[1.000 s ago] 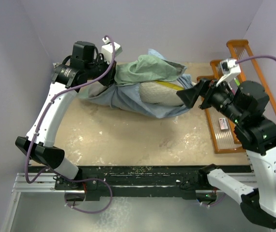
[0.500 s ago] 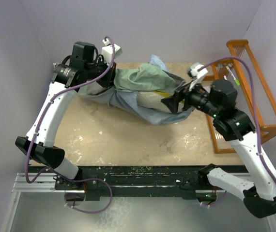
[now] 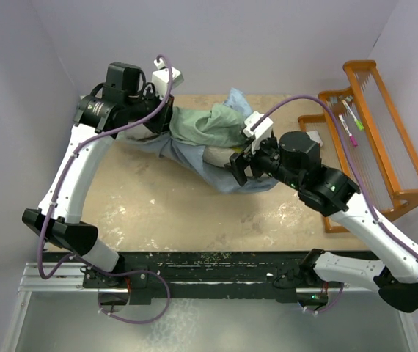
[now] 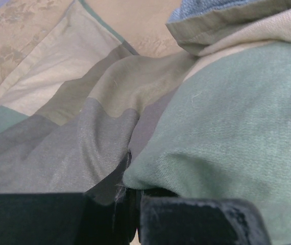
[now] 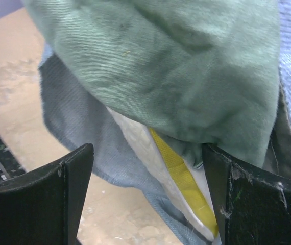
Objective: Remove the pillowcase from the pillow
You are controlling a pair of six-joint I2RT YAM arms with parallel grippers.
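The pillowcase lies bunched at the back of the table, sage green on top with its blue-grey inside spread below. My left gripper is shut on a fold of it at its left end; the left wrist view shows the closed jaws pinching green and grey cloth. The pillow, cream-white with a yellow edge, pokes out of the case's open end. My right gripper is open, and its fingers straddle that exposed pillow end without closing on it.
An orange wire rack holding pens stands at the right edge of the tan table. Purple walls close in the back and sides. A black rail runs along the near edge.
My right arm has swung left from beside the rack to the pillow's exposed end, its jaws still open. The cloth bundle has shifted and bunched to the left. The left gripper keeps its hold.
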